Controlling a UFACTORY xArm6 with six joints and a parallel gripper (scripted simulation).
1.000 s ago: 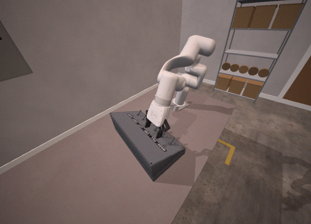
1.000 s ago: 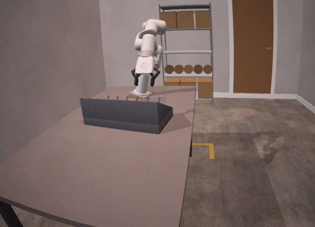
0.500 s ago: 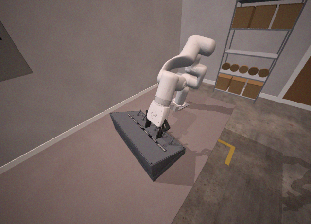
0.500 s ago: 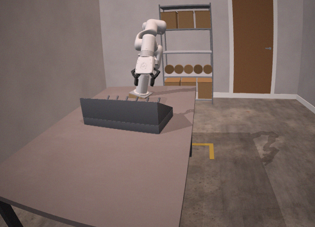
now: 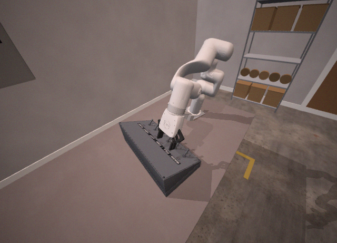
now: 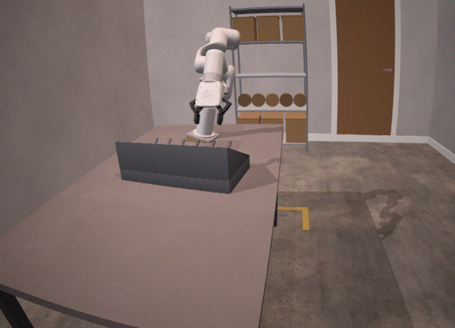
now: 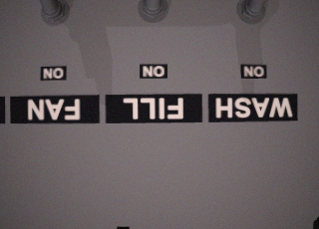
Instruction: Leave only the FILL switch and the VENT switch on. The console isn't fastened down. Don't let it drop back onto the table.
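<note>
A dark grey console (image 5: 159, 153) lies on the table with a row of several toggle switches along its sloped face. My gripper (image 5: 170, 139) is open and empty, hovering just above the middle of the face; it also shows in the exterior view (image 6: 208, 113). In the wrist view the labels read upside down: FAN (image 7: 54, 110), FILL (image 7: 154, 109) and WASH (image 7: 252, 108), each with an ON mark above it. The FAN switch (image 7: 51, 7), FILL switch (image 7: 153, 5) and WASH switch (image 7: 255, 6) stick out at the top edge. The VENT switch is outside the wrist view.
The console (image 6: 181, 164) sits near the table's far end, close to the arm's base (image 6: 205, 131). A metal shelf (image 6: 269, 75) with boxes stands behind the table, and a door (image 6: 363, 61) is at the right.
</note>
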